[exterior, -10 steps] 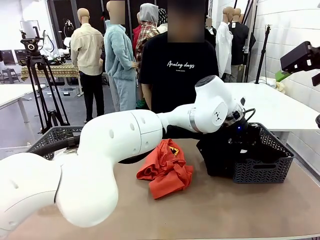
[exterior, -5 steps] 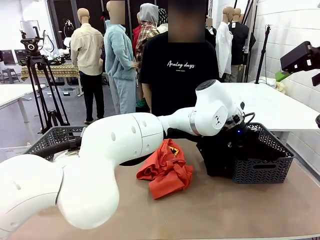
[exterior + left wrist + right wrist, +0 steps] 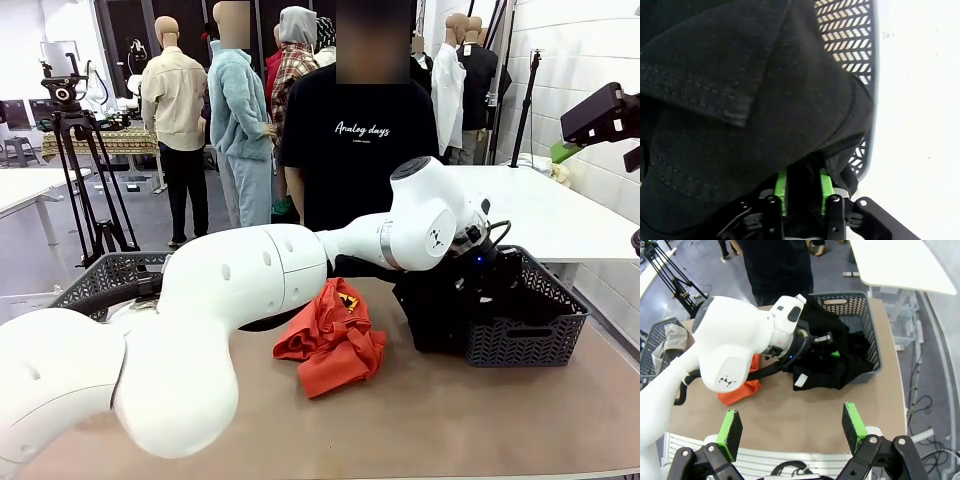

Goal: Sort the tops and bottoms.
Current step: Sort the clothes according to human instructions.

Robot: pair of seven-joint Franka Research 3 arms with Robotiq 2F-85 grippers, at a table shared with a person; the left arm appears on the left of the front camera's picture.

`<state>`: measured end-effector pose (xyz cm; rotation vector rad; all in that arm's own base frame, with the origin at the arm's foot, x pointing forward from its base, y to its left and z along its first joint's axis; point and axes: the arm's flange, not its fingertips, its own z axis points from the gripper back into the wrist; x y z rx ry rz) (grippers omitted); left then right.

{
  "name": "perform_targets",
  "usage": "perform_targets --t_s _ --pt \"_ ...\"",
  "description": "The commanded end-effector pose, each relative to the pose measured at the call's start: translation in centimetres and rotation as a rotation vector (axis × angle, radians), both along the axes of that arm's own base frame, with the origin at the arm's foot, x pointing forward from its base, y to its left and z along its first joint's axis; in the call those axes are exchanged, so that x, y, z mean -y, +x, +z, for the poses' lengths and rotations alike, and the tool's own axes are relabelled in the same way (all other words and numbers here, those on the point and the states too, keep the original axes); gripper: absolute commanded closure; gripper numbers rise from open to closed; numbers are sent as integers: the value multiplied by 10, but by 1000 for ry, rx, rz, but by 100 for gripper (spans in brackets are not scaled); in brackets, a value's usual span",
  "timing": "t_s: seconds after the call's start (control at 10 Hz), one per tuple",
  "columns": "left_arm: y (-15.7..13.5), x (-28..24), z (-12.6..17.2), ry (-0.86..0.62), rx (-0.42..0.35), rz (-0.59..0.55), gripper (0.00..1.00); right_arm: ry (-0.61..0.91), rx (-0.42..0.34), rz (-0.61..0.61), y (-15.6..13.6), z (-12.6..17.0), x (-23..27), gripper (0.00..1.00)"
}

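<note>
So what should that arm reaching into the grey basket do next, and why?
Probably open the jaws of the left gripper wide and lift away: the black garment lies draped in the grey basket, a fold between the green pads, so letting go would leave it sorted. The orange-red garment waits on the table.

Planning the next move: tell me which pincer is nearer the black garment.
Left. The left pincer is down in the black garment, cloth between its fingers, at the basket. The right pincer hangs open high above the table, well clear.
</note>
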<state>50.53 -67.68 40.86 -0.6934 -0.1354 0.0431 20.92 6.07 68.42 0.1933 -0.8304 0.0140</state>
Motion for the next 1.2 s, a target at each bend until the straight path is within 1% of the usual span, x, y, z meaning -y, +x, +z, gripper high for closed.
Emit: perform_targets --t_s 0.0,0.1,0.3,0.5,0.6,0.7,1.1 --pt "77 93 34 -16 55 2 2 -5 -10 6 0 -1 1 0" --pt "79 90 44 -32 72 12 0 -5 -10 6 0 -1 1 0" --pt "82 86 64 -48 84 44 0 -5 -10 6 0 -1 1 0" --pt "81 84 79 -78 102 52 0 -5 -10 6 0 -1 1 0" --pt "79 83 83 -86 85 35 0 -5 -10 6 0 -1 1 0" --pt "8 -10 53 -86 82 33 0 -5 -10 6 0 -1 1 0" --pt "8 -10 53 -86 82 33 0 -5 -10 6 0 -1 1 0"
